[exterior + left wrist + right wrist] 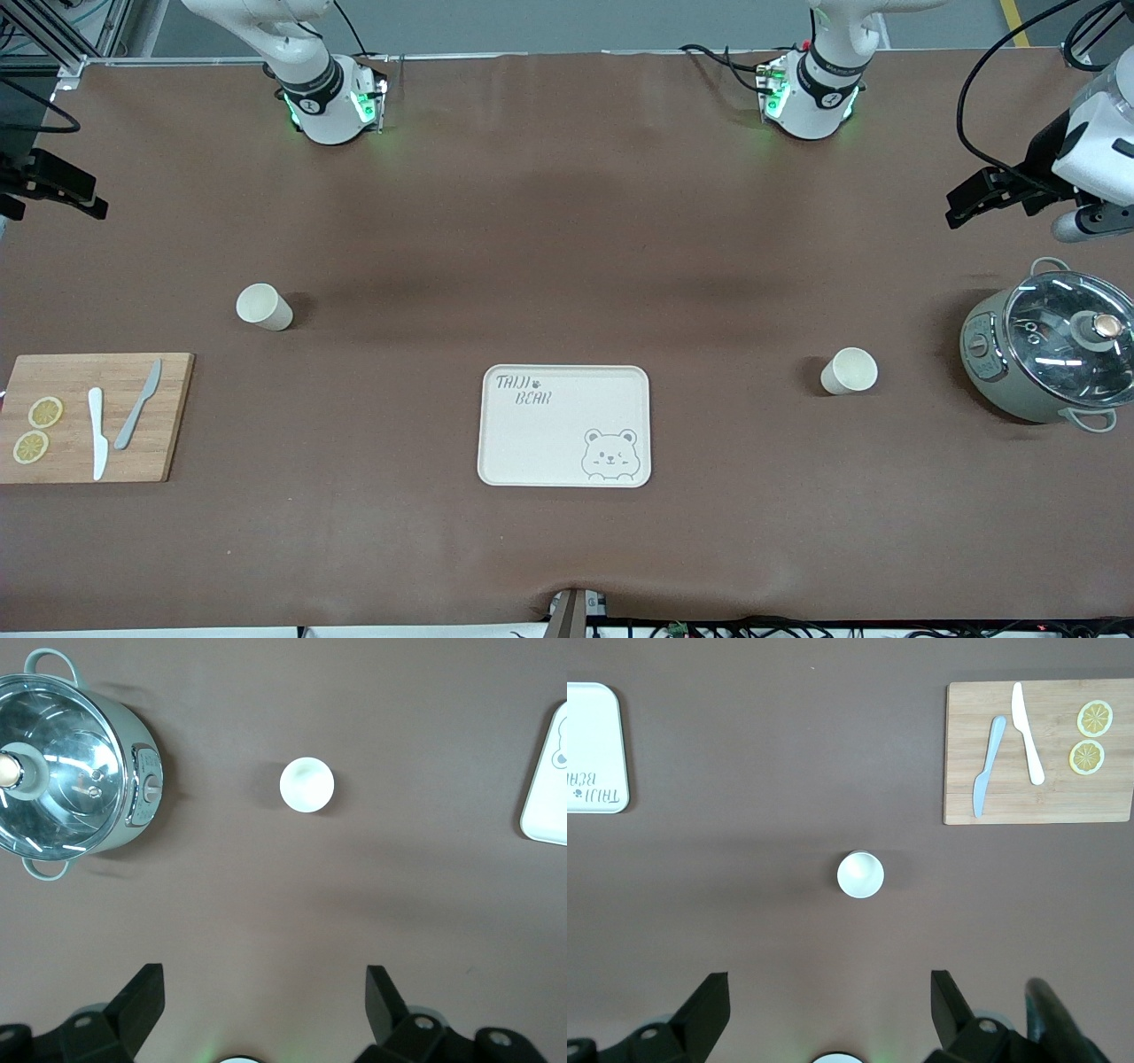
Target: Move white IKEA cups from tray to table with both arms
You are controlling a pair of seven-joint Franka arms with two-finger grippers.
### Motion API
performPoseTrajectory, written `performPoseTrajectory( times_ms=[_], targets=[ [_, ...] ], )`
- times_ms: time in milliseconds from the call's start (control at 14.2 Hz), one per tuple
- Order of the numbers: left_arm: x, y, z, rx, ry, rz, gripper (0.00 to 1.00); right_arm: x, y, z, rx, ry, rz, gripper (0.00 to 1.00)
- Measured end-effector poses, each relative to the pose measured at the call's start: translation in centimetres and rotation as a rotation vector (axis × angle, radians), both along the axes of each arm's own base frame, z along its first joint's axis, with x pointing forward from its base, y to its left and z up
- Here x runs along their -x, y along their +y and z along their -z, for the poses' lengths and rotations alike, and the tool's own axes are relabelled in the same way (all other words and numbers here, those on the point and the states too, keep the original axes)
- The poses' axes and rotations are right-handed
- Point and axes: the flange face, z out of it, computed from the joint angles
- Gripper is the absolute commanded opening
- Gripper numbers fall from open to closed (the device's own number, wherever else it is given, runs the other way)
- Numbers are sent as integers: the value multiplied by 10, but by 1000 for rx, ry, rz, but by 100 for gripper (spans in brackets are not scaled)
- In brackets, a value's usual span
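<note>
Wrist views: left gripper [266, 992], right gripper [830, 992] jaws wide (empty).

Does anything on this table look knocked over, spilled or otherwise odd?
Nothing stands out. Both white cups stand upright on the cloth, the tray lies flat and bare, and the knives and lemon slices rest neatly on the cutting board.
</note>
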Motion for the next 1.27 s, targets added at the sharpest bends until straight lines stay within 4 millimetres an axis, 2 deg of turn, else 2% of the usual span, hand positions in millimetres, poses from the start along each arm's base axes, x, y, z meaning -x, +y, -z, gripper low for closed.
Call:
performPoseTrajectory(
  times_ms=[846, 1270],
  targets=[
    [-21, -6, -4, 7, -19, 21, 100, 0, 2, 1, 0, 7, -3, 100],
    [-22, -6, -5, 8, -23, 21, 100, 0, 2, 2, -1, 8, -3, 100]
  ],
)
